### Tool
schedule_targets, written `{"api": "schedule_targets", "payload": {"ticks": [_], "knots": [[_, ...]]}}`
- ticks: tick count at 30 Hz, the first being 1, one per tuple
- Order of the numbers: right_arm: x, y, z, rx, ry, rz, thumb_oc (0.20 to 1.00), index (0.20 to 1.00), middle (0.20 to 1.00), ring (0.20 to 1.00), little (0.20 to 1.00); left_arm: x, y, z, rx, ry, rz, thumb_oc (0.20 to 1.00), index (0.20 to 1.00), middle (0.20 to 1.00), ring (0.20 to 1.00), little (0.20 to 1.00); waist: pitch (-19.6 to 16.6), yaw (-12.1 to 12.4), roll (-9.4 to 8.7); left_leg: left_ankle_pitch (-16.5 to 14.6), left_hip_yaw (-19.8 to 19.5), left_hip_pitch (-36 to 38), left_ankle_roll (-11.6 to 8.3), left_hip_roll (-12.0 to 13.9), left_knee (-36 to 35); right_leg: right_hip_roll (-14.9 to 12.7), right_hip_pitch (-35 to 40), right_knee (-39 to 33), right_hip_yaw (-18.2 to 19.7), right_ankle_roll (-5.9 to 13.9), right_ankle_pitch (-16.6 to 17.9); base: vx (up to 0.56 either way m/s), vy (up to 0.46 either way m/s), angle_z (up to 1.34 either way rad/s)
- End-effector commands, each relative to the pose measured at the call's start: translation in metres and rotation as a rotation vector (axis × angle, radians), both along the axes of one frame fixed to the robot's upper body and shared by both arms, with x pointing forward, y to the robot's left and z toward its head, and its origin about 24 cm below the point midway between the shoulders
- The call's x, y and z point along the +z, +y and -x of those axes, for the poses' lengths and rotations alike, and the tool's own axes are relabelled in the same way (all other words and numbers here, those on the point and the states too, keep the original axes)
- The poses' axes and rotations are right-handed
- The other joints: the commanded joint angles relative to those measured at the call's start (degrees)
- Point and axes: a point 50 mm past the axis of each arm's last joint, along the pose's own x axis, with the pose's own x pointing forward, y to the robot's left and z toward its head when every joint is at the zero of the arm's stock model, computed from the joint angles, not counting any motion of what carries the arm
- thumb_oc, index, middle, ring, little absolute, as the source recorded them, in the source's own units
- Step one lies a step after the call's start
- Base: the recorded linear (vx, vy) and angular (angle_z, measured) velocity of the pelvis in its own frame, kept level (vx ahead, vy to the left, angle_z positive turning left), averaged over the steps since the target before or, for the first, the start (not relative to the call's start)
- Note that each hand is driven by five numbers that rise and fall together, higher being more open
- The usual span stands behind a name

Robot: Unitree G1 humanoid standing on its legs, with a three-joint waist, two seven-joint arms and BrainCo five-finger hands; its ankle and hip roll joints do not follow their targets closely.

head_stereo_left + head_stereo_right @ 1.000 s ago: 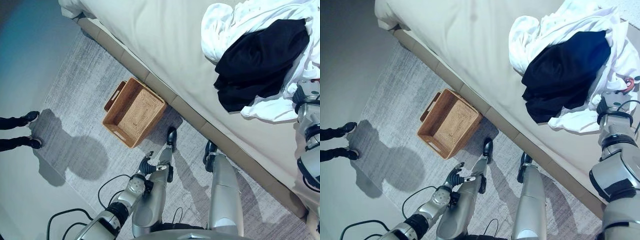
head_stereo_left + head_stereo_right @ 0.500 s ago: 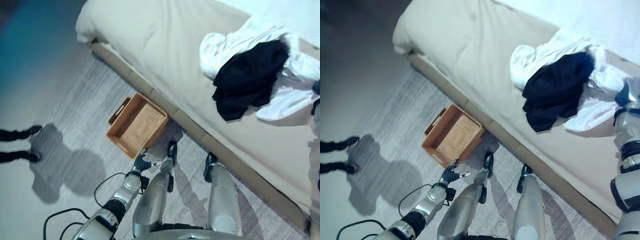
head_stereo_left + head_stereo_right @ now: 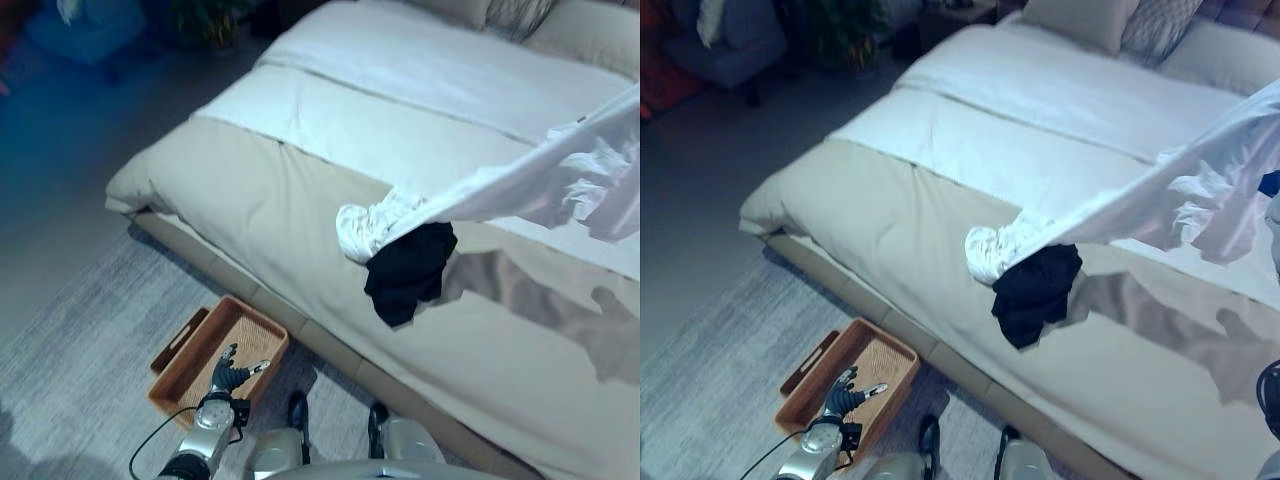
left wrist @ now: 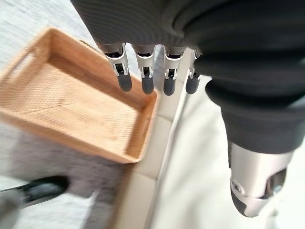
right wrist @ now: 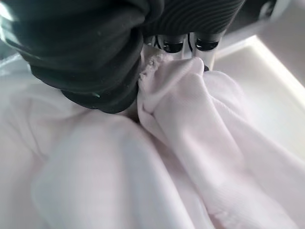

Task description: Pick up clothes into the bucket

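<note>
bed (image 3: 300,200), black garment (image 3: 408,283) on it, basket (image 3: 215,360) on rug (image 3: 70,340)

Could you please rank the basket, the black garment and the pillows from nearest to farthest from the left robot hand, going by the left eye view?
From the left robot hand:
1. Basket, on the rug right beside it.
2. Black garment, on the bed near its edge.
3. Pillows, at the bed's far end.
</note>
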Motion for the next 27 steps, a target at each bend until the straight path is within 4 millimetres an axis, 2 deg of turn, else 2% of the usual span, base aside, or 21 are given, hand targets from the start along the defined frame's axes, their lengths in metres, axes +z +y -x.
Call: {"api": "schedule_targets", "payload": {"ticks": [1, 2, 6, 7, 8, 10, 12, 13, 18, 22, 23, 24, 27], "knots": [[0.04, -0.002, 0.023, 0.045, -0.307, -0.054, 0.2, 0.2, 0.2, 0.2, 0.2, 0.011, 0.007, -0.008, -0.032, -0.062, -0.027, 1.0, 1.0, 1.0, 1.0, 1.0, -6.4, 0.5, -3.91, -9.2, -0.9, 1.9, 0.38, -2.3, 5.6, -2.5, 3.8, -5.0, 0.9, 4.08, 4.6, 0.08, 0.022, -0.01], [0.047, -0.001, 0.026, 0.056, -0.314, -0.04, 0.2, 0.2, 0.2, 0.2, 0.2, 0.015, 0.008, -0.01, -0.052, -0.084, -0.025, 1.0, 1.0, 1.0, 1.0, 1.0, -7.7, 0.7, -4.21, -9.5, -0.8, 2.8, 0.41, -2.3, 5.4, -2.5, 4.9, -5.3, 0.8, 4.09, 4.5, 0.08, 0.022, 0.0], [0.053, -0.006, 0.027, 0.043, -0.29, -0.043, 0.2, 0.2, 0.2, 0.2, 0.2, 0.024, 0.006, -0.016, -0.085, -0.128, -0.016, 1.0, 1.0, 1.0, 1.0, 1.0, -8.6, 0.8, -4.44, -9.9, -0.7, 3.8, 0.36, -2.3, 5.3, -2.6, 6.0, -5.7, 0.5, 4.17, 4.4, 0.05, 0.017, -0.02], [0.064, -0.007, 0.028, 0.043, -0.254, -0.023, 0.2, 0.2, 0.2, 0.2, 0.2, 0.037, 0.005, -0.028, -0.133, -0.191, -0.016, 1.0, 1.0, 1.0, 1.0, 1.0, -9.4, 1.0, -4.9, -10.3, -0.4, 4.4, 0.25, -2.4, 5.6, -2.8, 6.8, -6.0, 0.4, 4.3, 4.4, 0.0, 0.0, 0.0], [0.065, -0.007, 0.027, 0.045, -0.254, -0.021, 0.2, 0.2, 0.2, 0.2, 0.2, 0.037, 0.005, -0.028, -0.131, -0.191, -0.014, 1.0, 1.0, 1.0, 1.0, 1.0, -9.4, 0.9, -4.8, -10.3, -0.4, 4.5, 0.25, -2.4, 5.7, -2.8, 6.9, -6.1, 0.4, 4.3, 4.3, 0.03, 0.02, 0.0], [0.07, -0.002, 0.022, 0.075, -0.214, -0.016, 0.2, 0.2, 0.2, 0.2, 0.2, 0.06, -0.001, -0.044, -0.184, -0.301, 0.025, 1.0, 1.0, 1.0, 1.0, 1.0, -9.9, 0.9, -4.75, -10.9, -0.2, 5.0, 0.26, -2.4, 6.5, -2.9, 7.7, -6.0, 0.6, 4.33, 4.2, 0.03, 0.02, -0.03], [0.069, 0.002, 0.016, 0.105, -0.191, -0.029, 0.2, 0.2, 0.2, 0.2, 0.2, 0.08, -0.006, -0.057, -0.231, -0.387, 0.062, 1.0, 1.0, 1.0, 1.0, 1.0, -10.4, 0.7, -4.51, -11.2, -0.1, 5.7, 0.34, -2.5, 6.9, -3.0, 8.5, -5.9, 0.7, 4.31, 4.0, 0.0, 0.0, 0.0], [0.07, 0.002, 0.015, 0.106, -0.192, -0.029, 0.2, 0.2, 0.2, 0.2, 0.2, 0.081, -0.005, -0.057, -0.23, -0.386, 0.063, 1.0, 1.0, 1.0, 1.0, 1.0, -10.3, 0.7, -4.49, -11.2, -0.1, 5.8, 0.34, -2.5, 6.9, -3.0, 8.5, -5.9, 0.8, 4.31, 4.0, 0.04, 0.019, -0.02], [0.062, 0.008, 0.004, 0.152, -0.143, -0.069, 0.2, 0.2, 0.2, 0.2, 0.2, 0.131, -0.017, -0.086, -0.334, -0.588, 0.116, 1.0, 1.0, 1.0, 1.0, 1.0, -11.1, 0.5, -4.17, -11.4, 0.1, 7.5, 0.35, -2.2, 6.2, -3.0, 10.0, -6.3, 0.7, 4.49, 3.8, 0.01, 0.006, -0.01], [0.065, 0.008, -0.002, 0.215, -0.172, -0.168, 0.2, 0.2, 0.2, 0.2, 0.2, 0.155, -0.027, -0.096, -0.411, -0.661, 0.17, 1.0, 1.0, 1.0, 1.0, 1.0, -11.3, 0.6, -4.52, -10.6, 0.1, 7.9, 0.3, -2.1, 5.5, -3.1, 10.2, -6.9, 0.4, 4.57, 4.5, -0.01, 0.001, -0.02], [0.066, 0.008, -0.002, 0.216, -0.171, -0.167, 0.2, 0.2, 0.2, 0.2, 0.2, 0.155, -0.027, -0.096, -0.41, -0.661, 0.171, 1.0, 1.0, 1.0, 1.0, 1.0, -11.3, 0.6, -4.41, -11.1, 0.0, 8.2, 0.26, -2.0, 5.4, -3.0, 10.5, -6.9, 0.4, 4.62, 4.0, 0.0, 0.0, 0.0], [0.073, 0.009, -0.005, 0.238, -0.179, -0.199, 0.2, 0.2, 0.2, 0.2, 0.2, 0.163, -0.032, -0.099, -0.445, -0.687, 0.181, 1.0, 1.0, 1.0, 1.0, 1.0, -11.4, 0.7, -4.83, -10.6, 0.1, 8.1, 0.25, -2.1, 5.5, -3.2, 10.4, -6.9, 0.4, 4.6, 4.5, 0.0, 0.0, 0.0], [0.092, 0.019, -0.009, 0.304, -0.226, -0.231, 0.2, 0.2, 0.2, 0.2, 0.2, 0.171, -0.04, -0.103, -0.486, -0.705, 0.207, 1.0, 1.0, 1.0, 1.0, 1.0, -11.4, 0.6, -4.86, -11.0, 0.1, 8.7, 0.14, -2.0, 5.3, -3.2, 11.0, -7.0, 0.5, 4.64, 4.2, -0.02, 0.004, -0.01]]}}
